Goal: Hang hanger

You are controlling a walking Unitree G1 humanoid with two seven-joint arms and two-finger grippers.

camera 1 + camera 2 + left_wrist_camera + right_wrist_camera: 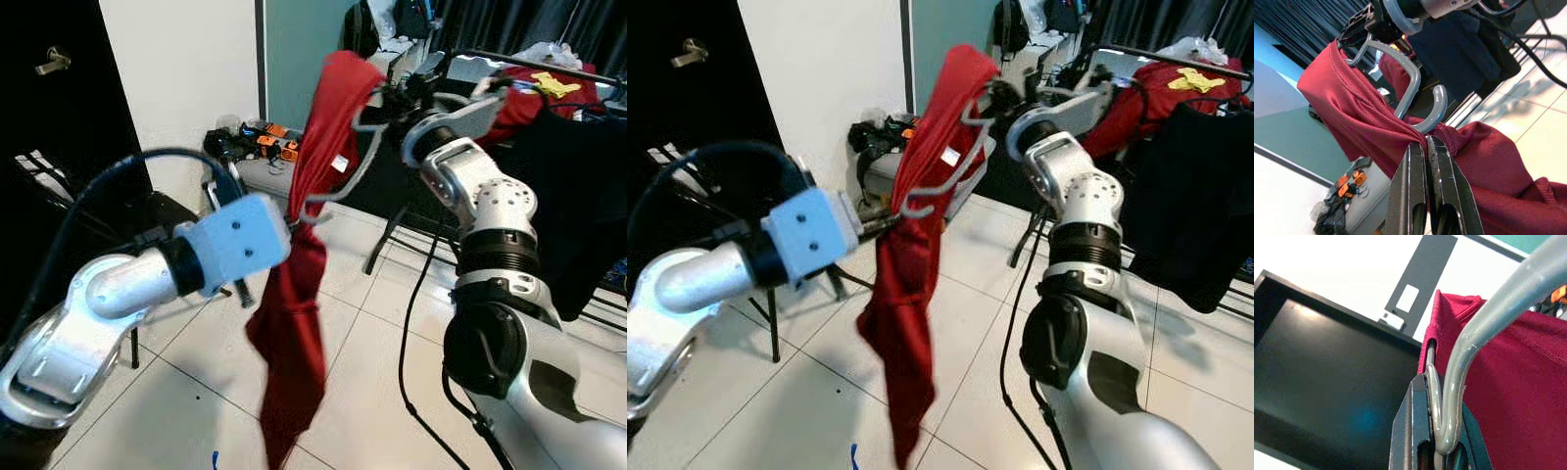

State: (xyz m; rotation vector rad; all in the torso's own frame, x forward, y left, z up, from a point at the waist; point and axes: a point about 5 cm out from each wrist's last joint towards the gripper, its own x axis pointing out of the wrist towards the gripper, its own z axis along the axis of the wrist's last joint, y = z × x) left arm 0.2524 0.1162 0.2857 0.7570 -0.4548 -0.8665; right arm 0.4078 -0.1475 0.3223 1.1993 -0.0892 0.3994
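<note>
Left eye view: a grey hanger (338,181) draped in a red garment (299,294) is held in the air between both grippers.

Its upper end sits clamped in the right gripper (1442,428), whose fingers are closed around the grey bar. The lower end is free just beyond the left gripper (1425,147), which pinches only the cloth, fingers pressed tight. Most of the garment hangs below the left gripper toward the tiled floor (362,343). The clothes rack (549,64), already carrying dark and red clothes, stands beyond the right gripper. I judge the risk to be the hook: it sits at the right gripper, so it could miss the rail, and the loose cloth may slide off the tilted hanger.
</note>
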